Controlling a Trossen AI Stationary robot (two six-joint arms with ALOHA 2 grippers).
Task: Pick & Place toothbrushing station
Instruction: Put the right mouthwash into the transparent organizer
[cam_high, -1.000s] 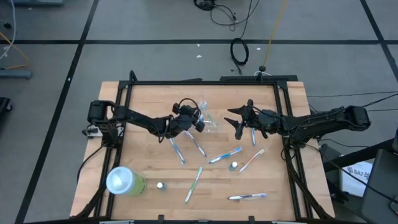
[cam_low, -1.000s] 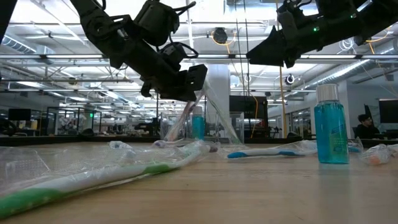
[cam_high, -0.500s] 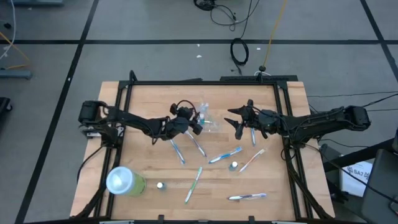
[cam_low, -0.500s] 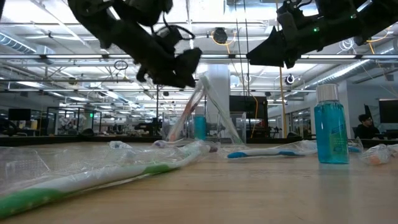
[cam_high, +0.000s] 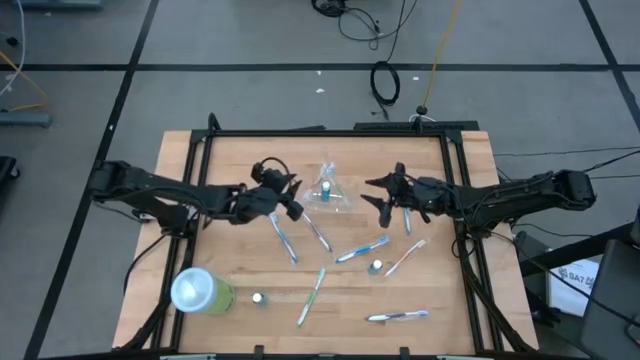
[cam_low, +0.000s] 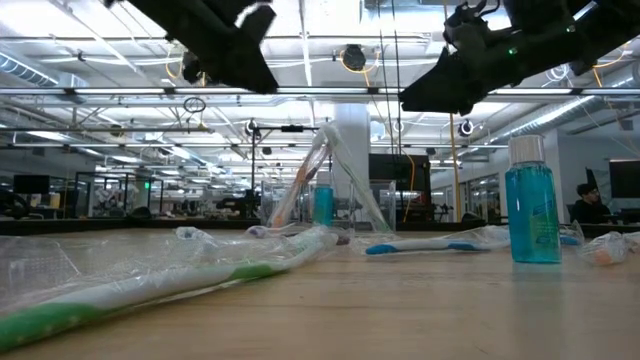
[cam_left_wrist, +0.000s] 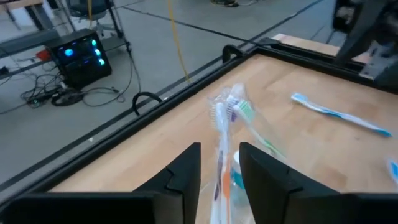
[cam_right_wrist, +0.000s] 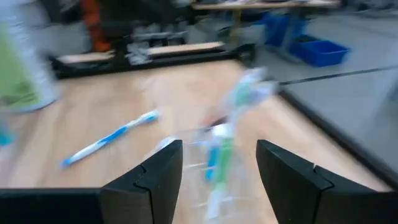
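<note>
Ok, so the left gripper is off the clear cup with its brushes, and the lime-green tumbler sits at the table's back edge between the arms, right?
Not quite. The lime-green tumbler sits near the table's front left corner, not at the back edge; the high view shows it. The rest holds: the left gripper is off the clear cup, which stands upright with its brushes.

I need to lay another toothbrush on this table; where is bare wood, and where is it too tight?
Bare wood lies along the far edge of the table behind the clear cup, and in the near right corner beyond the white toothbrush. The middle is crowded: the blue toothbrush and green toothbrush lie close together there.
</note>
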